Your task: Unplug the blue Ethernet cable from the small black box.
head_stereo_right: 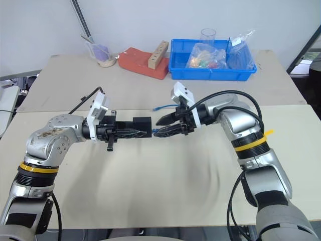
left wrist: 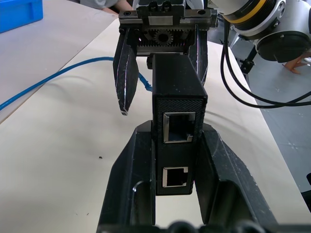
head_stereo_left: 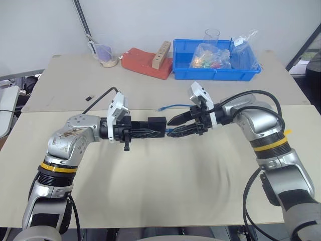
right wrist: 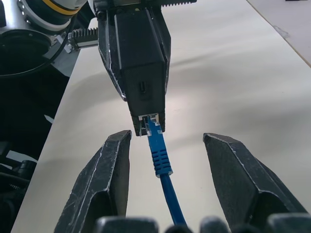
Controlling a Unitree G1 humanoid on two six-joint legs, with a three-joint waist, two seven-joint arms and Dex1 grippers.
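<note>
My left gripper (head_stereo_left: 163, 131) is shut on the small black box (head_stereo_left: 156, 125), holding it level above the table. In the left wrist view the box (left wrist: 177, 97) shows two empty ports between my fingers (left wrist: 131, 174). The blue Ethernet cable (head_stereo_left: 176, 106) curves over the table behind the hands, its free plug end lying near the middle. Its other plug (right wrist: 154, 130) sits at the port in the box's end (right wrist: 141, 63). My right gripper (head_stereo_left: 170, 127) faces the box, open, with one finger (right wrist: 107, 179) on each side of the plug and not touching it.
At the back of the table stand a blue bin (head_stereo_left: 216, 76) with bags and a clear cup, a red block (head_stereo_left: 143, 64) bearing a wooden strip, and a plastic cup (head_stereo_left: 106, 55). A tiny black piece (head_stereo_left: 91, 96) lies at the left.
</note>
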